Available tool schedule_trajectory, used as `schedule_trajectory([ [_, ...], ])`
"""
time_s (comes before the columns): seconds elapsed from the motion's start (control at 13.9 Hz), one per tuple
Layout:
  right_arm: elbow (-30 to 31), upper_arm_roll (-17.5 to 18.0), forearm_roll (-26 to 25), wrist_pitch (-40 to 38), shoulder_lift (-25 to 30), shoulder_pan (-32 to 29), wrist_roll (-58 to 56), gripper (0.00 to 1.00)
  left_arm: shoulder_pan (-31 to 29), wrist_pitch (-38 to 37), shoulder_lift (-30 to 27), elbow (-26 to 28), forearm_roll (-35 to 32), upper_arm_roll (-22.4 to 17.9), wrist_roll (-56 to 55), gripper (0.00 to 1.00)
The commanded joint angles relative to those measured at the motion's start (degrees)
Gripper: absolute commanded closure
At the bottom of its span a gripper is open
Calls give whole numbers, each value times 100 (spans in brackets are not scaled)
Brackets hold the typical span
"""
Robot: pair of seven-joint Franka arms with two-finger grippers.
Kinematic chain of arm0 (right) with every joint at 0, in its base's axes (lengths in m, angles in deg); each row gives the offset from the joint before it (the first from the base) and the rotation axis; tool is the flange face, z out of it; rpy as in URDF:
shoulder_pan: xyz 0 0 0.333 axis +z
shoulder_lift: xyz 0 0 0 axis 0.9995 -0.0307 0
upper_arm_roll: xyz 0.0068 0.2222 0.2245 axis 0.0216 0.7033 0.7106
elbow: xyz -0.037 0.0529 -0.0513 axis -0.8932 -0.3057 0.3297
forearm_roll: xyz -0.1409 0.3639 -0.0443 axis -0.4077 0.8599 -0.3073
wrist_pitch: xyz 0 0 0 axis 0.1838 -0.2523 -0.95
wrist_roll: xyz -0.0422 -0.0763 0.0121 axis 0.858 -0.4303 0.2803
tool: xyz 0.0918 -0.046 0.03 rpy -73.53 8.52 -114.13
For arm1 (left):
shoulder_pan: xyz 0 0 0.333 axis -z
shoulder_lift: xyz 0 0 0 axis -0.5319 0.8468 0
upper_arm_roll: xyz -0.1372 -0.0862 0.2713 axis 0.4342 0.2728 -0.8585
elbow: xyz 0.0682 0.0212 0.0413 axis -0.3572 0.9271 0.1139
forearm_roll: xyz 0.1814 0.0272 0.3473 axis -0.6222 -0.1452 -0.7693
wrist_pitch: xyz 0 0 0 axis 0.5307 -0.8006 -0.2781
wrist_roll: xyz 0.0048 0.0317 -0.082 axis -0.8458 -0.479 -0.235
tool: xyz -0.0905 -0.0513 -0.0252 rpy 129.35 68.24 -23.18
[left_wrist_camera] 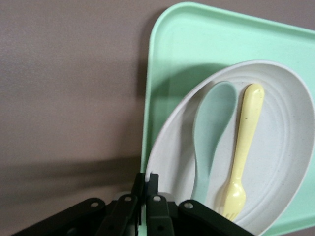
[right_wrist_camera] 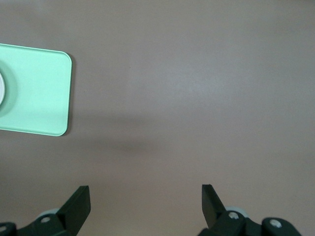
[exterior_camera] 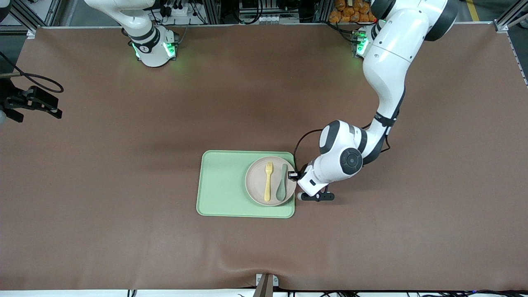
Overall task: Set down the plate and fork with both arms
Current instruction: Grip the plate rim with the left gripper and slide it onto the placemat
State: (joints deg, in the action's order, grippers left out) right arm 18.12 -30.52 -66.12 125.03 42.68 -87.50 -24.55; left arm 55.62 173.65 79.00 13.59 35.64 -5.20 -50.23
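Note:
The pale beige-pink plate [exterior_camera: 260, 187] lies on the light green tray [exterior_camera: 222, 185], at the tray's end toward the left arm. The yellow fork [exterior_camera: 268, 180] lies in the plate beside a grey-green spoon [exterior_camera: 282, 183]. My left gripper [exterior_camera: 293, 175] is low at the plate's rim, its fingers [left_wrist_camera: 154, 181] shut on the rim. The left wrist view shows the plate [left_wrist_camera: 275, 123], the fork [left_wrist_camera: 243, 147] and the spoon [left_wrist_camera: 211, 123]. My right gripper [right_wrist_camera: 146, 196] is open and empty, waiting high over bare table [exterior_camera: 49, 109] near the right arm's end.
The brown table mat [exterior_camera: 123, 185] spreads all round the tray. The tray's half toward the right arm is bare, and its corner shows in the right wrist view [right_wrist_camera: 44, 93]. The arm bases stand along the table's edge farthest from the front camera.

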Motion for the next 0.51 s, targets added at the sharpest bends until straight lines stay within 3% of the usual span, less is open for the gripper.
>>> schedule_trajectory([
  [0.0, -33, -32, 69, -58, 1, -4, -38, 0, 104, 40, 142, -186, 116, -34, -199, 100],
  [0.36, -25, -32, 69, -49, -7, -83, -30, 0, 253, 40, 151, -177, 99, -42, -341, 100],
  [0.43, -25, -32, 69, -49, -7, -92, -30, 0, 236, 49, 151, -168, 99, -42, -341, 84],
])
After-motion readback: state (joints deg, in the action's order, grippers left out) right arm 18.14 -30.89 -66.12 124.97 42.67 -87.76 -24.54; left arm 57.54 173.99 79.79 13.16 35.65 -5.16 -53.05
